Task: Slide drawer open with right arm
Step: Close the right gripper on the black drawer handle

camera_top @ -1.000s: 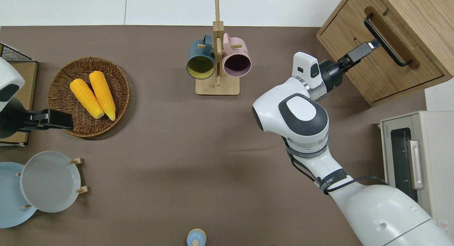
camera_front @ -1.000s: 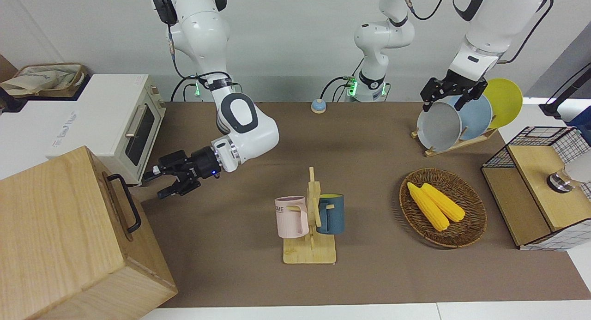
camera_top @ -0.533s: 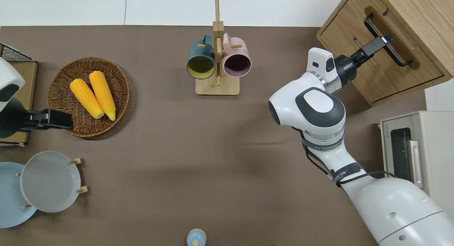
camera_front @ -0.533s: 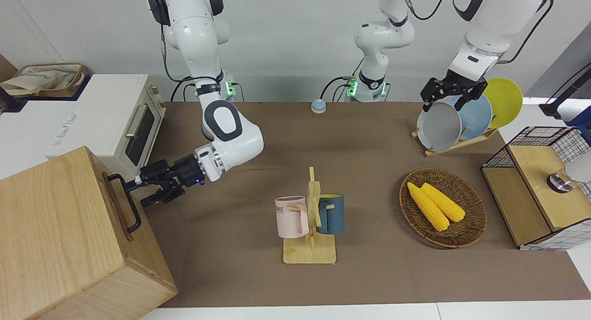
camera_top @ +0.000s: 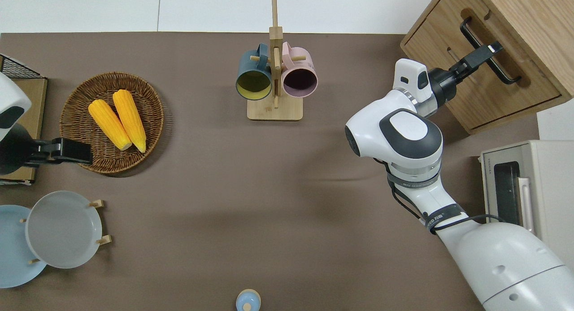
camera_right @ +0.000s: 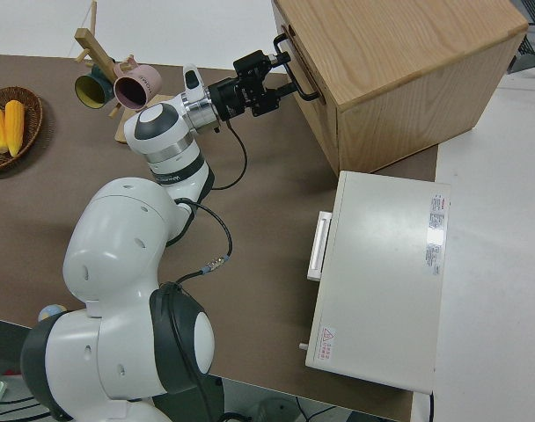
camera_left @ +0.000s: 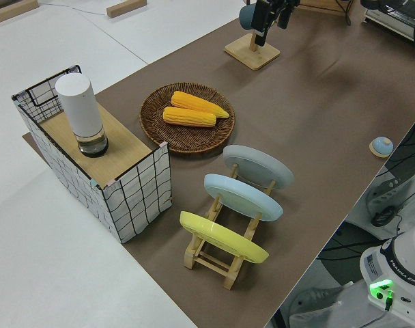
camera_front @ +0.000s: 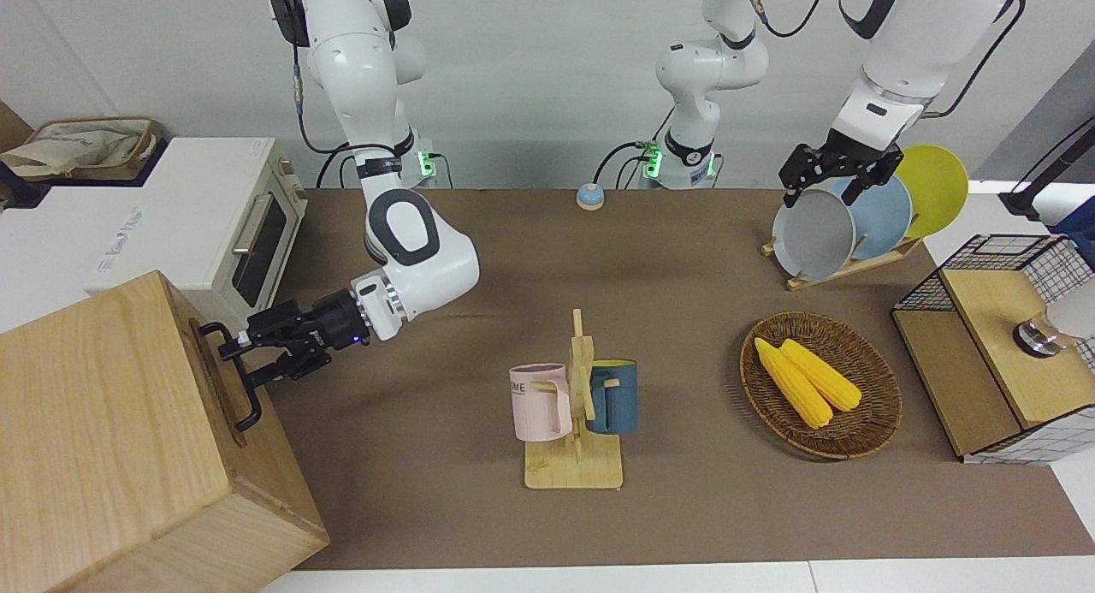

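Observation:
The drawer [camera_top: 493, 89] is the light-wood front of the big box cabinet [camera_front: 103, 405] at the right arm's end of the table, and it sits closed. Its black loop handle [camera_front: 245, 409] also shows in the overhead view [camera_top: 509, 75]. My right gripper [camera_front: 237, 360], with a blue light on its wrist, is at the handle with its fingers open on either side of the bar. It also shows in the overhead view [camera_top: 491, 48] and the right side view [camera_right: 281, 66]. My left arm is parked, its gripper [camera_front: 825, 191] open.
A white toaster oven [camera_front: 214, 225] stands beside the cabinet, nearer to the robots. A mug rack [camera_front: 575, 413] with two mugs stands mid-table. A wicker basket [camera_front: 873, 422] of corn, a plate rack [camera_front: 843, 263] and a wire-mesh cabinet [camera_front: 992, 353] are toward the left arm's end.
My right gripper has moved a little at the cabinet and has its fingers at the drawer handle. The drawer has not moved. The left arm is still.

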### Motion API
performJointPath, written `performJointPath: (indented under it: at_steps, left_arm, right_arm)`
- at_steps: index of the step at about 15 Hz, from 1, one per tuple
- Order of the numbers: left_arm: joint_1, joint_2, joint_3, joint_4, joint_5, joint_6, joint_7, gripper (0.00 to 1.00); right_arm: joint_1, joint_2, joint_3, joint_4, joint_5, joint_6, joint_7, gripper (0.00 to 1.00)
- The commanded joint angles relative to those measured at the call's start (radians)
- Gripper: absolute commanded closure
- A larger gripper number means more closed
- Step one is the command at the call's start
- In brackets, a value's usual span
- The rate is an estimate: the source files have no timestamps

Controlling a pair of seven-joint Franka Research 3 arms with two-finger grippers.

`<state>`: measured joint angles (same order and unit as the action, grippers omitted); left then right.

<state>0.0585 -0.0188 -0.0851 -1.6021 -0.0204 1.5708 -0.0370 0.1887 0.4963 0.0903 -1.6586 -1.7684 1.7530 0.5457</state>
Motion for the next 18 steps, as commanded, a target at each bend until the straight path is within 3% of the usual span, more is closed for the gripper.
performJointPath:
  at_steps: [1, 2, 4, 13, 18]
  left_arm:
    - [-0.005, -0.009, 0.002, 0.001, 0.013, -0.005, 0.006, 0.00]
    - [-0.005, -0.009, 0.002, 0.001, 0.013, -0.005, 0.006, 0.00]
    - [-0.006, -0.009, 0.004, 0.001, 0.013, -0.005, 0.006, 0.00]
    - [-0.006, -0.009, 0.004, 0.001, 0.013, -0.005, 0.005, 0.00]
    - [-0.005, -0.007, 0.004, 0.001, 0.013, -0.005, 0.006, 0.00]
  right_arm:
    - [-0.015, 0.011, 0.006, 0.016, -0.039, 0.019, -0.018, 0.479]
    - [-0.015, 0.011, 0.006, 0.016, -0.039, 0.016, -0.018, 0.558]
    - [-0.014, 0.011, 0.006, 0.017, -0.037, 0.011, -0.018, 0.828]
    - [-0.005, 0.010, 0.008, 0.017, -0.028, -0.004, -0.016, 0.886]
    - [0.006, 0.008, 0.046, 0.031, 0.009, -0.085, -0.032, 0.917]
